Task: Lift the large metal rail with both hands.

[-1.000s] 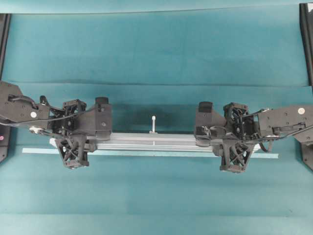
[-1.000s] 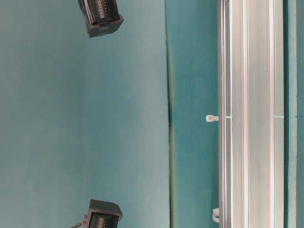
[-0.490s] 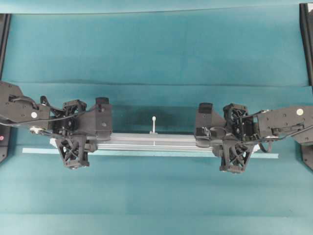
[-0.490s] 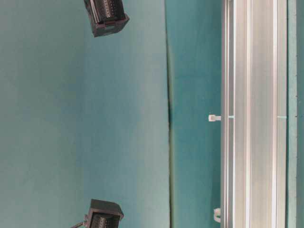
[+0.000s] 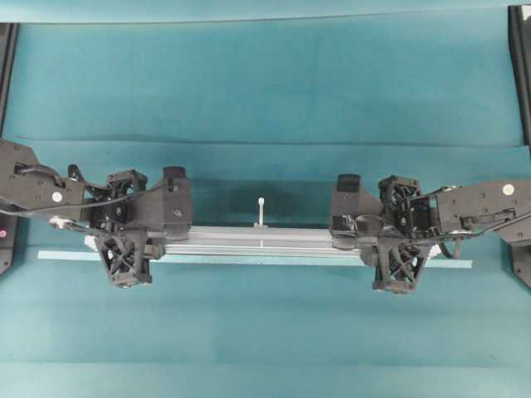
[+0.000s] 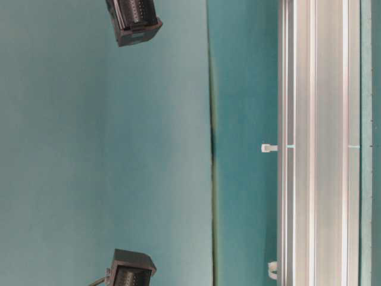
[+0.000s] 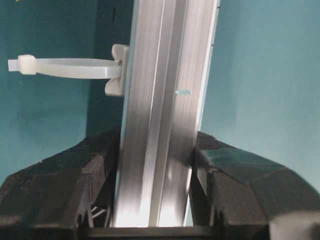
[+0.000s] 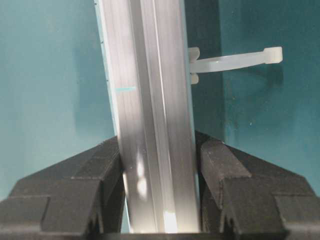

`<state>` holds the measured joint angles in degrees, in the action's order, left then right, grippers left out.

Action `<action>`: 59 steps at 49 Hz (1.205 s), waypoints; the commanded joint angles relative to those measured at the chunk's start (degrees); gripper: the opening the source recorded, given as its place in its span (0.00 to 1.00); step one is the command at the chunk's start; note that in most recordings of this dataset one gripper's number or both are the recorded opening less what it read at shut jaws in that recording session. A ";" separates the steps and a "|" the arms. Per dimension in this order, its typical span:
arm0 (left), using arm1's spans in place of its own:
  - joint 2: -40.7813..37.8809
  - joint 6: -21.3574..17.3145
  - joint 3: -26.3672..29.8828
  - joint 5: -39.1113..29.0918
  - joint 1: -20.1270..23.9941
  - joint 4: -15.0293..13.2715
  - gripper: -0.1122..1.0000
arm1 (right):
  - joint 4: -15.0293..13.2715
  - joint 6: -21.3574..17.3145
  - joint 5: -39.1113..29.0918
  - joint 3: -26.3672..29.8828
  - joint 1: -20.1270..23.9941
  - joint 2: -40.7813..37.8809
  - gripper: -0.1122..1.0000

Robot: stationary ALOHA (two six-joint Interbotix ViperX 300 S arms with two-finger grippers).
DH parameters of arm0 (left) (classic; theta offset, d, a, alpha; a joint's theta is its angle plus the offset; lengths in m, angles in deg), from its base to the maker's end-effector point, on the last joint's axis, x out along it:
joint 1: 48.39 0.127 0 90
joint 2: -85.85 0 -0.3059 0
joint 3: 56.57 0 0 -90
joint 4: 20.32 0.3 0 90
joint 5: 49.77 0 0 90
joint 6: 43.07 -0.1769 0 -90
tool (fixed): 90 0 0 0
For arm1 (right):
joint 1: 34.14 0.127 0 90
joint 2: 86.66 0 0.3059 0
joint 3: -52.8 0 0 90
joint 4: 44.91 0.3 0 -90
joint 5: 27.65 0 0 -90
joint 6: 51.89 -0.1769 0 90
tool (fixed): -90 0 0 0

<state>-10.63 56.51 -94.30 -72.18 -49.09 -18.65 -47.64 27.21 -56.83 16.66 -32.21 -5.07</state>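
The large metal rail [image 5: 261, 239] is a long silver grooved bar lying left to right. It casts a broad shadow on the teal cloth behind it. A pale upright peg [image 5: 261, 211] stands at its middle. My left gripper [image 5: 145, 236] is shut on the rail near its left end, and both fingers press its sides in the left wrist view [image 7: 156, 165]. My right gripper [image 5: 377, 239] is shut on it near the right end, as the right wrist view [image 8: 159, 165] shows. The rail [image 6: 315, 143] fills the right of the table-level view.
The thin flat pale strip [image 5: 448, 264] lies just in front of the rail and sticks out past both its ends. Black arm bases stand at the left edge [image 5: 7, 240] and the right edge [image 5: 523, 257]. A fold in the cloth [image 5: 265, 141] runs behind the rail.
In the table-level view the rail and the upper wrist housing shifted slightly to the right a second ago. Since then almost nothing has moved. Both grips are unchanged.
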 commanded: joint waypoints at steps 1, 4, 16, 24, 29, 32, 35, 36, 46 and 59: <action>0.09 2.46 0.44 0.53 -0.79 -0.35 0.43 | 0.09 -0.18 -0.18 -0.53 -0.62 -1.05 0.45; 0.09 2.64 0.35 0.53 -0.88 -0.35 0.43 | 0.09 -0.09 -0.18 -0.62 -0.88 -1.05 0.45; 0.00 2.11 0.26 0.53 -0.79 -0.35 0.43 | 0.09 -0.44 0.00 -0.70 -1.14 -0.97 0.45; 0.00 1.93 0.18 0.53 -0.62 -0.35 0.43 | 0.09 -0.70 0.62 -0.79 -1.14 -0.88 0.45; 0.00 1.93 0.09 0.53 -0.53 -0.35 0.43 | 0.18 -0.88 0.62 -0.88 -1.14 -0.79 0.45; -0.09 1.93 -0.09 0.44 -0.53 -0.35 0.43 | 0.79 -1.05 0.97 -0.88 -1.14 -0.79 0.45; -0.26 2.20 -0.35 0.26 -0.35 -0.35 0.43 | 1.41 -1.05 1.85 -0.88 -1.14 -0.79 0.45; -0.26 2.29 -0.35 0.18 -0.35 -0.35 0.43 | 1.58 -1.05 2.11 -0.88 -1.14 -0.79 0.45; -0.53 2.20 -0.18 0.26 -0.35 -0.35 0.43 | 1.85 -1.23 2.99 -1.05 -1.14 -0.79 0.45; -0.53 1.93 -0.35 0.35 -0.18 -0.35 0.86 | 1.93 -1.58 3.08 -1.05 -1.23 -0.79 0.78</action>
<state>-11.69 58.70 -95.09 -72.18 -49.18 -18.82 -45.79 26.16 -54.10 15.25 -33.26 -5.42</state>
